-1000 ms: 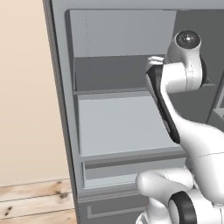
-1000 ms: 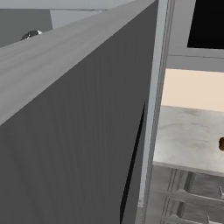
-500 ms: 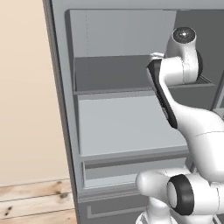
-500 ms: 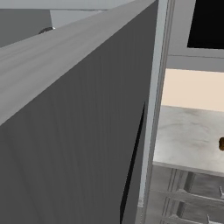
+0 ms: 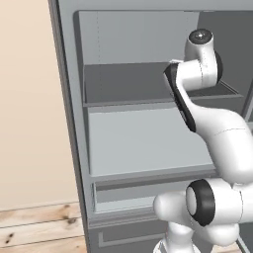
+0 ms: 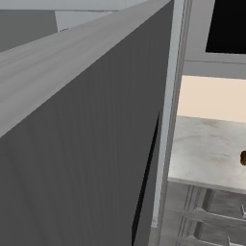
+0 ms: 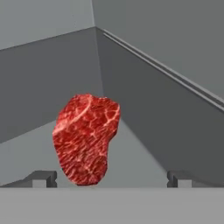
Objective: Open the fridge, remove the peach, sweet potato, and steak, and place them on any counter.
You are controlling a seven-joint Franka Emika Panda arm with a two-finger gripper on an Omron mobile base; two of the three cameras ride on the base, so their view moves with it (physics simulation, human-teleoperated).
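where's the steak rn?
Hand view: steak lies on the fridge's upper shelf near a back corner, left of centre ahead of the open gripper.

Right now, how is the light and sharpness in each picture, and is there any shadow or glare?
Hand view: the steak is sharp and evenly lit, without glare. Left base view: the fridge interior is flat grey and the upper shelf is darker. Right base view: the counter is bright and the door beside it dull.
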